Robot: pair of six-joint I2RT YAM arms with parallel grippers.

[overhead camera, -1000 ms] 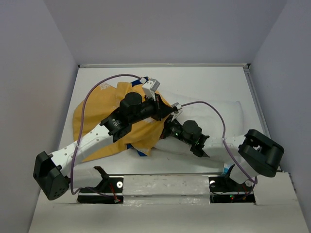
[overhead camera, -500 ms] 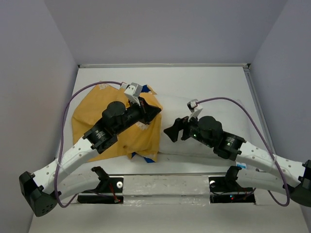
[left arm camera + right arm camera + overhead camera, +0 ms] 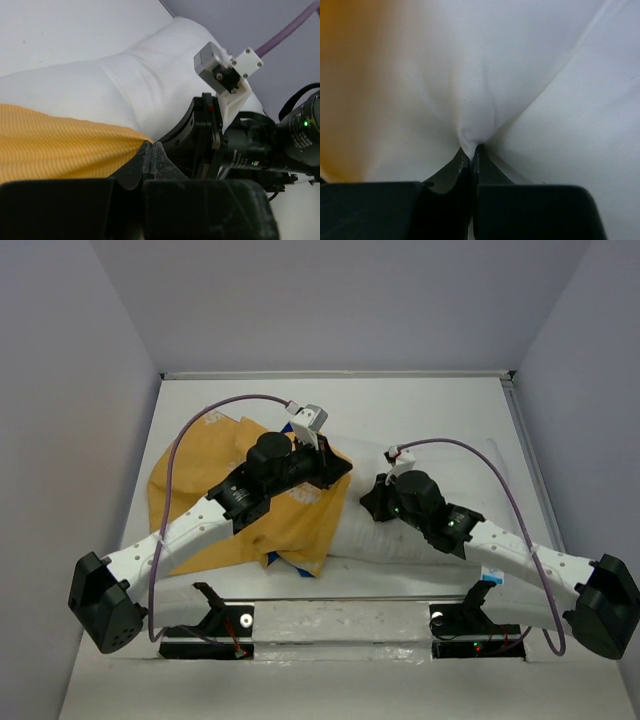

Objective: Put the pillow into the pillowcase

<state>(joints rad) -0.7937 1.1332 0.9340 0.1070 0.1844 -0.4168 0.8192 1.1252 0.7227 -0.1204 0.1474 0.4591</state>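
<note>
The mustard-yellow pillowcase lies at left centre, with a blue corner at its near edge. The white pillow stretches to the right from its mouth. My left gripper is shut on the pillowcase's open edge, and yellow cloth runs right up to the closed left gripper. The pillow lies just beyond. My right gripper is on the pillow's left end, close to the left gripper. In its wrist view the right gripper is shut on a pinched fold of the pillow.
The white table is boxed in by grey walls at the back and both sides. Purple cables arch over each arm. The arm bases and a raised strip run along the near edge. The right arm's wrist sits directly beside the left gripper.
The right gripper opened, moved right along the pillow and shut on its fabric near the pillowcase mouth. The left gripper stayed shut and held the yellow edge.
</note>
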